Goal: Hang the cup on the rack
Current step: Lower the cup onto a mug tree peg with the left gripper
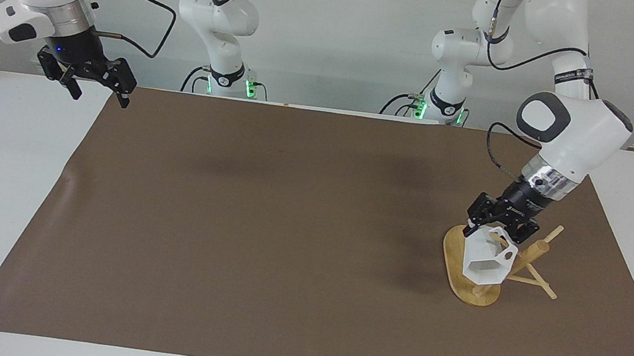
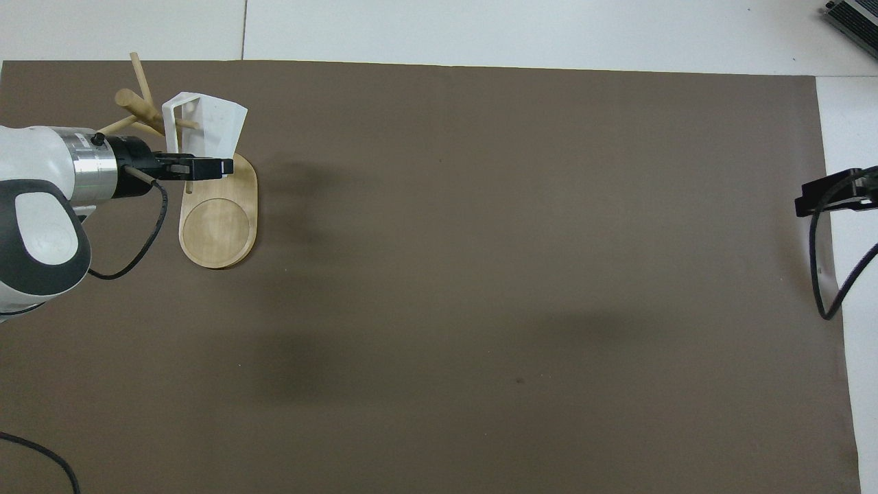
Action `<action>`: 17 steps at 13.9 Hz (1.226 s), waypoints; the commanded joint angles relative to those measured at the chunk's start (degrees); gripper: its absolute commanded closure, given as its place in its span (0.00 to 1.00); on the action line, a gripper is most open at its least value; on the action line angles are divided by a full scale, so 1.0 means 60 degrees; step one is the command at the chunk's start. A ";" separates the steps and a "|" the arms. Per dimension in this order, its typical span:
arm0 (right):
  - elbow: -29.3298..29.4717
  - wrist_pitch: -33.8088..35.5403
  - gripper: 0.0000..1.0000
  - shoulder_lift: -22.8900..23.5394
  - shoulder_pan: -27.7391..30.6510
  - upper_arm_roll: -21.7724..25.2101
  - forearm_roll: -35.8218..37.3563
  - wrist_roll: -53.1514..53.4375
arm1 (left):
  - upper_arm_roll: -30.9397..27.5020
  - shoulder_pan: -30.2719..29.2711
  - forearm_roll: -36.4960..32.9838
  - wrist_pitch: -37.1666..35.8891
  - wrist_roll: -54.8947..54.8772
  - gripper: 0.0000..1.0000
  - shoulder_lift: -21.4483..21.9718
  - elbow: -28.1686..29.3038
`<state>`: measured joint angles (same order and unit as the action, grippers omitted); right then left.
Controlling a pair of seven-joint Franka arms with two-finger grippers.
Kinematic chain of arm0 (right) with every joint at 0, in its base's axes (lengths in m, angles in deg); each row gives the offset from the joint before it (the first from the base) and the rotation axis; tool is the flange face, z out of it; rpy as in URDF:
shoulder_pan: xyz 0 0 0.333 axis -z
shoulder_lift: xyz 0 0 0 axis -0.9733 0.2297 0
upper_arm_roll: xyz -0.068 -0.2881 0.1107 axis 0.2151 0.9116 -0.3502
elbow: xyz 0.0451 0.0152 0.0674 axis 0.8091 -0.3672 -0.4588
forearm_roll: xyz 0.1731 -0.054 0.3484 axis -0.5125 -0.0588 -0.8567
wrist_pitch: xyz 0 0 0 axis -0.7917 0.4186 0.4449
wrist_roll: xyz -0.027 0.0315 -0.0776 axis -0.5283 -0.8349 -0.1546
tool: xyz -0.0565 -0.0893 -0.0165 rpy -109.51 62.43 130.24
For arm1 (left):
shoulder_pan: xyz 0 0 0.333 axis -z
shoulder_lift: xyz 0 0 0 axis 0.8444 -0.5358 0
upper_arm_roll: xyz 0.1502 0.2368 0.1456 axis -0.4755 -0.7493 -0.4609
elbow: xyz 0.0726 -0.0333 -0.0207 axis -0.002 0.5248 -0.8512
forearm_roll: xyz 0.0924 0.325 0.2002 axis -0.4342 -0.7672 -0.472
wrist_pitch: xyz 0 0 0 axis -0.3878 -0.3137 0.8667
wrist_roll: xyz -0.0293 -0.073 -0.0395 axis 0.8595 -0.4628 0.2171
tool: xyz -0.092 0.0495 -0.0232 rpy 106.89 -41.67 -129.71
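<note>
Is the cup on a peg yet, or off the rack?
On: a peg of the rack runs through the cup's handle. The left pincer is at the handle; whether it grips, cannot tell.

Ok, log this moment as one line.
left gripper: at cup on rack peg | right gripper: drawing back over table edge

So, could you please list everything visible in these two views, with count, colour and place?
cup: one, white, on the rack with a peg through its handle, at the left arm's end of the table.
rack: one, light wood, standing on the mat at the left arm's end of the table.
mat: one, brown, covering most of the table.
table: one, white, under the mat.
left gripper: one, black, at the cup on the rack.
right gripper: one, black, open, raised over the mat's edge at the right arm's end; this arm is drawing back.
</note>
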<state>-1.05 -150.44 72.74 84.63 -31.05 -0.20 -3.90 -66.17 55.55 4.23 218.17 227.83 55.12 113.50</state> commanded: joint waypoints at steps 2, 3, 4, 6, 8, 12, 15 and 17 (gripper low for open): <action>0.0291 0.0127 0.00 -0.0043 0.0220 -0.0095 -0.0091 0.0176 | -0.0003 0.0006 -0.0319 0.0189 0.1404 1.00 0.0389 0.0452; 0.0262 0.0097 0.00 -0.0043 0.0221 -0.0080 -0.0411 0.0176 | -0.0003 -0.0023 -0.0348 0.0189 0.1607 1.00 0.0389 0.0452; 0.0262 0.0082 0.00 -0.0043 0.0264 0.0007 -0.0719 0.0190 | -0.0003 -0.0023 -0.0362 0.0204 0.1624 1.00 0.0389 0.0466; 0.0189 0.0082 0.00 -0.0072 0.0279 0.0081 -0.0781 0.0220 | -0.0003 -0.0052 -0.0508 0.0291 0.1624 0.83 0.0389 0.0466; -0.0088 -0.0121 0.00 -0.0203 0.0265 0.0081 -0.0766 0.0234 | -0.0018 -0.0096 -0.0553 0.0219 0.1639 0.00 0.0389 0.0437; -0.0603 -0.0431 0.00 -0.0423 0.0264 0.0081 -0.0766 0.0220 | -0.0018 -0.0126 -0.1166 -0.0337 0.1565 0.00 0.0652 0.0393; -0.0675 -0.0372 0.00 -0.0482 0.0279 0.0095 -0.0766 0.0220 | -0.0033 -0.0169 -0.1752 -0.1185 0.1449 0.00 0.1076 0.0364; -0.0676 -0.0343 0.00 -0.0482 0.0265 0.0081 -0.0751 0.0220 | -0.0032 -0.0170 -0.2031 -0.1931 0.0590 0.00 0.1500 0.0378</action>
<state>-2.57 -151.53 71.82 85.51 -30.19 -3.84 -3.67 -66.66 54.85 -4.64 210.69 227.47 60.21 114.28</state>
